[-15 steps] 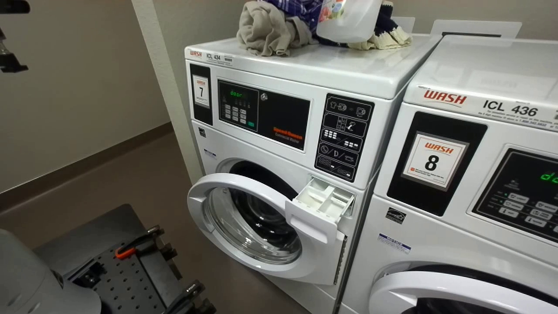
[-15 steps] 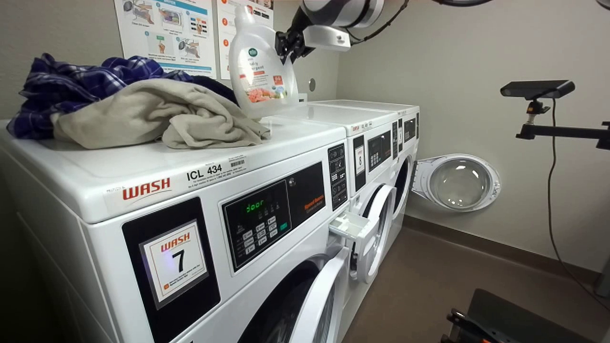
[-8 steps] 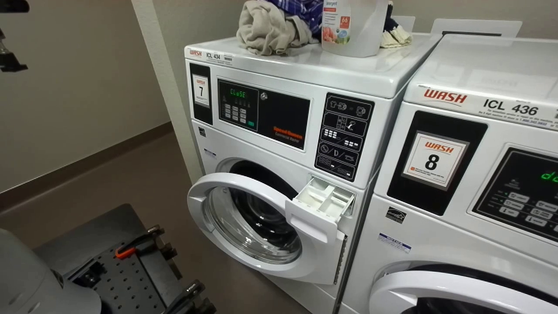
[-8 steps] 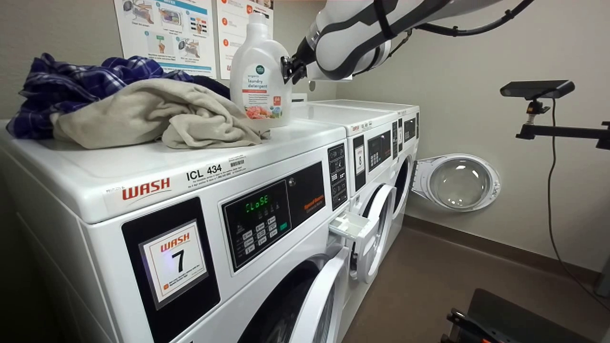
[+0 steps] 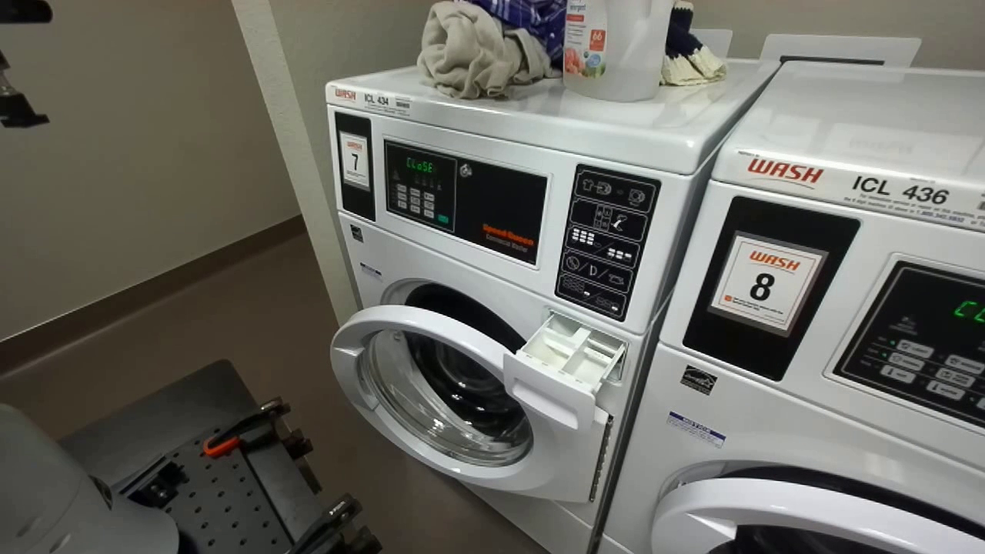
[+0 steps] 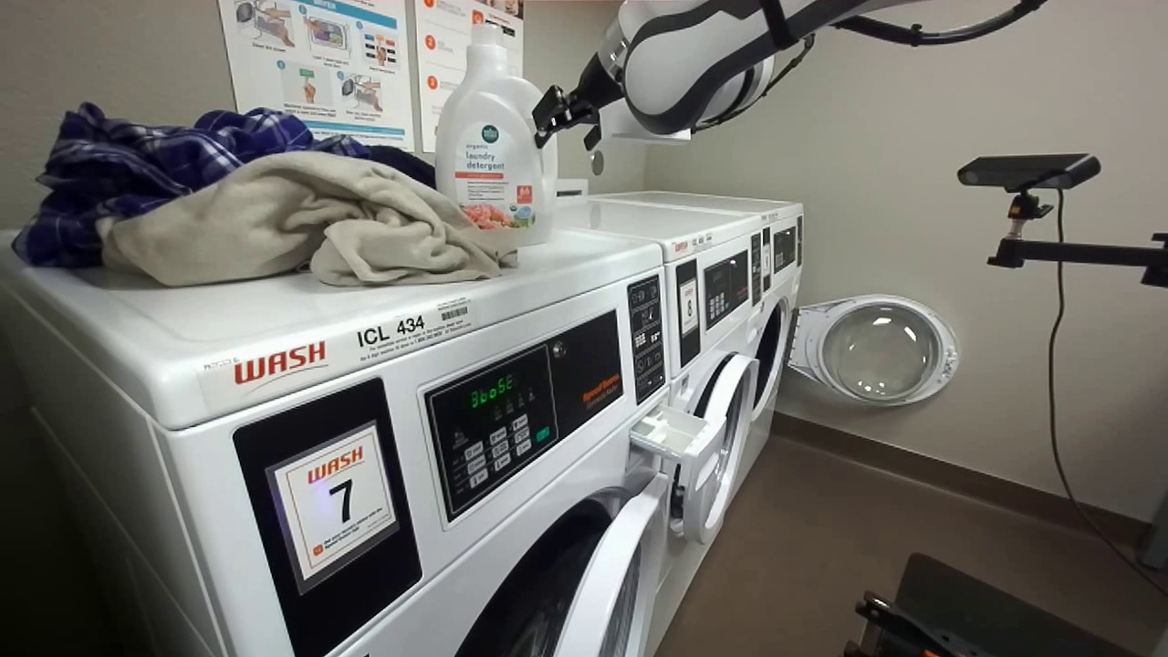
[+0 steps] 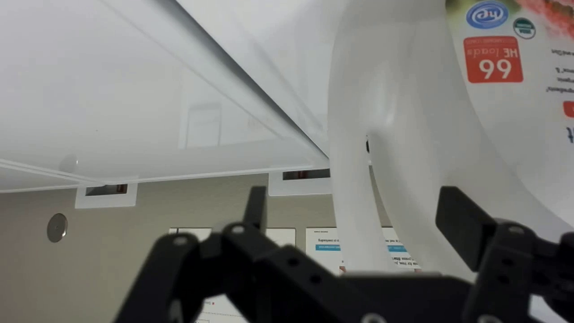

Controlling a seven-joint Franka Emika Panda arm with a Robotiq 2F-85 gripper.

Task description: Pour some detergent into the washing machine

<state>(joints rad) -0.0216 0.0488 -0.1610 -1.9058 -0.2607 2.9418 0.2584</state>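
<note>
In an exterior view the camera stands close beside the washing machine [image 6: 438, 392], facing past the gripper [image 6: 568, 126] to the far wall [image 6: 912, 219]. In an exterior view it looks down from farther back on the door [image 5: 442, 415] and drawer [image 5: 565, 373] below the gripper's level. Both exterior views share these and the detergent bottle [image 6: 493, 146] near the gripper. The wrist view — upside down — looks past blurred fingers [image 7: 464, 229] at that bottle, seemingly very near.

The gripper [image 7: 356, 215] is black. Before it, the detergent bottle [image 6: 497, 155] is milky white — its label [image 6: 493, 182] bearing a green circle, orange-red patch and pink flowers. Farther from the gripper, one cloth [image 6: 255, 214] is beige, a plaid cloth [image 6: 173, 160] blue with white lines. Below the gripper, the washing machine [image 5: 454, 265] is white — its control panel [image 5: 500, 204] black.
</note>
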